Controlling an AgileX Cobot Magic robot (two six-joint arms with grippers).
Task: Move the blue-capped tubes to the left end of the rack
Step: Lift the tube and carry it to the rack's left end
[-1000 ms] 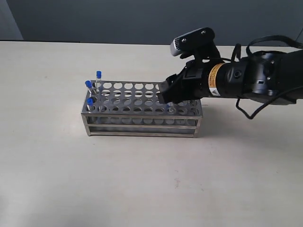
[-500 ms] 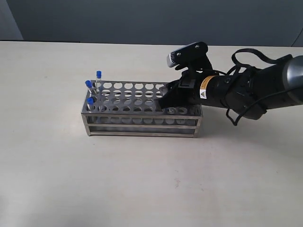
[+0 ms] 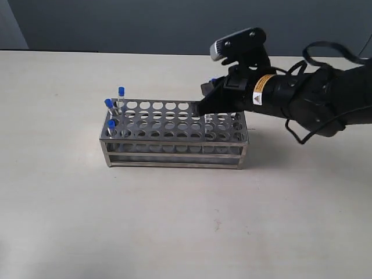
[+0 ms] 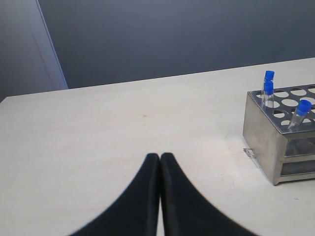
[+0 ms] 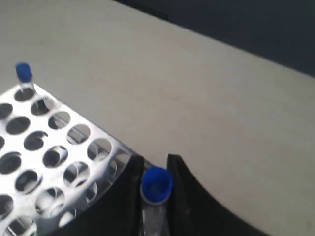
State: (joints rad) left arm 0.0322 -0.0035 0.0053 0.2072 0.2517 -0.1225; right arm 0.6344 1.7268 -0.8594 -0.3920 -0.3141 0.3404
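Right wrist view: shows the right fingers (image 5: pixel 181 189) closed on one blue-capped tube (image 5: pixel 156 183), pinching the clear wall just under the cap. From the exterior view, holds it upright over the right part of the rack (image 3: pixel 174 144), toward the far rows (cannot tell whether the lower end is quite free of its hole).

Judged light and stiff, yet thin-walled and smooth: likely to slip or tilt under a loose grip, likely to crack under a hard one. Best held high on the body, close below the cap, with the length kept vertical for threading a hole.

Steel rack, rigid, probably heavy enough not to shift on the counter (image 3: pixel 174 221). Holds three other tubes (image 3: pixel 108 103) in holes at its left end, close together and leaning slightly; nothing seen in the remaining holes.

Off to the left of the rack, left fingers (image 4: pixel 147 196) pressed together on nothing, hovering over bare counter.
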